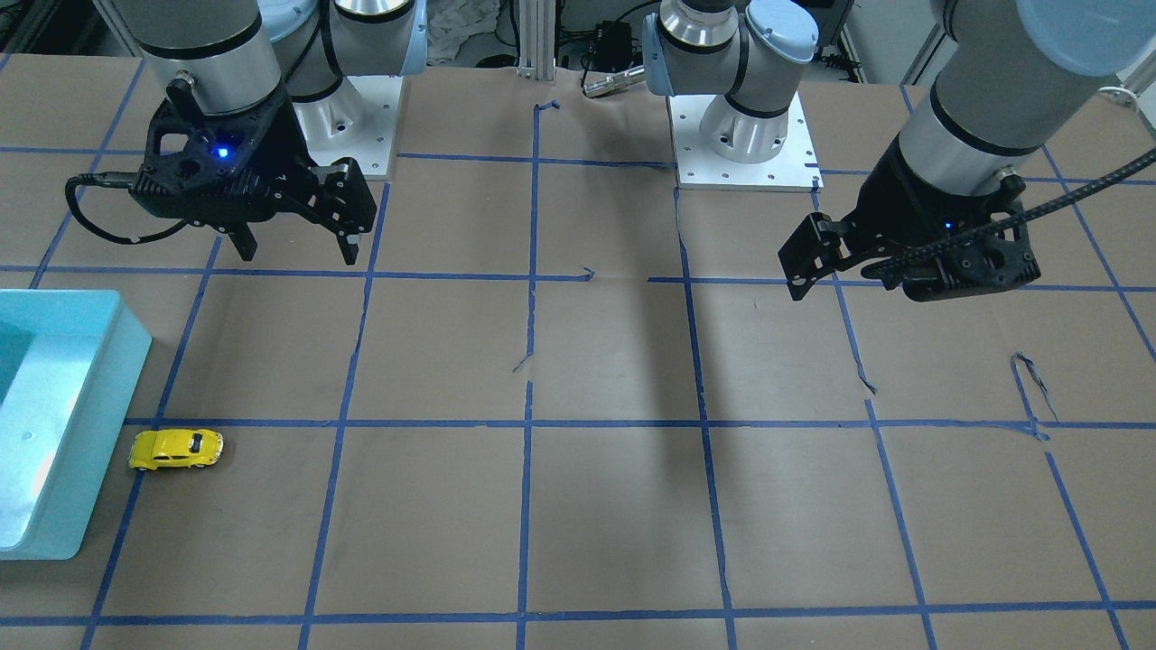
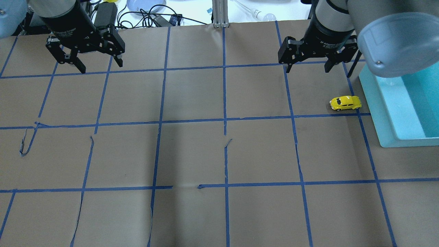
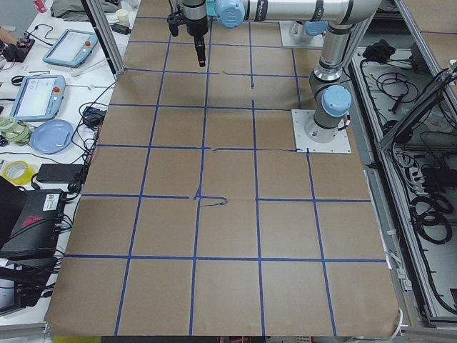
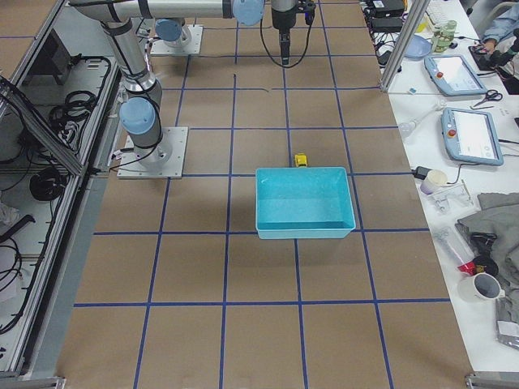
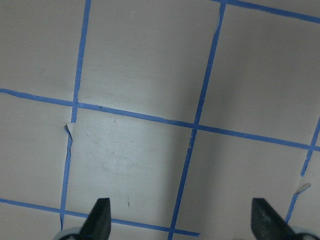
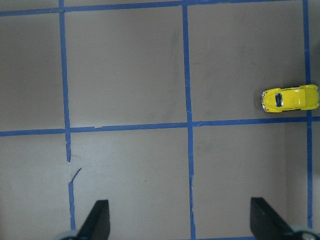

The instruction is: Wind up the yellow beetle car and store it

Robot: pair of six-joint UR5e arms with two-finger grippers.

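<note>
Jaws on your right gripper (image 2: 307, 68) stand spread wide with nothing between them, hanging above the table (image 2: 192, 154). To me that reads as a ready pose, wide enough to drop over a small body. Your left gripper (image 2: 101, 67) is equally parted and empty, well apart toward 9 o'clock in the overhead view, so I judge it has no part in the first move.

From the right gripper, the yellow beetle car (image 2: 345, 103) sits at about 4 o'clock, on its wheels on the brown paper, just beside a blue tape line (image 2: 315, 117). In the right wrist view it shows near the 3 o'clock edge, outside the span of the fingers, so you'd need to shift over before descending.

The teal bin (image 2: 380, 113) lies just beside the car at its 3 o'clock. That closeness should keep the storing trip short once you've wound it, likely by dragging it backward on its wheels.
</note>
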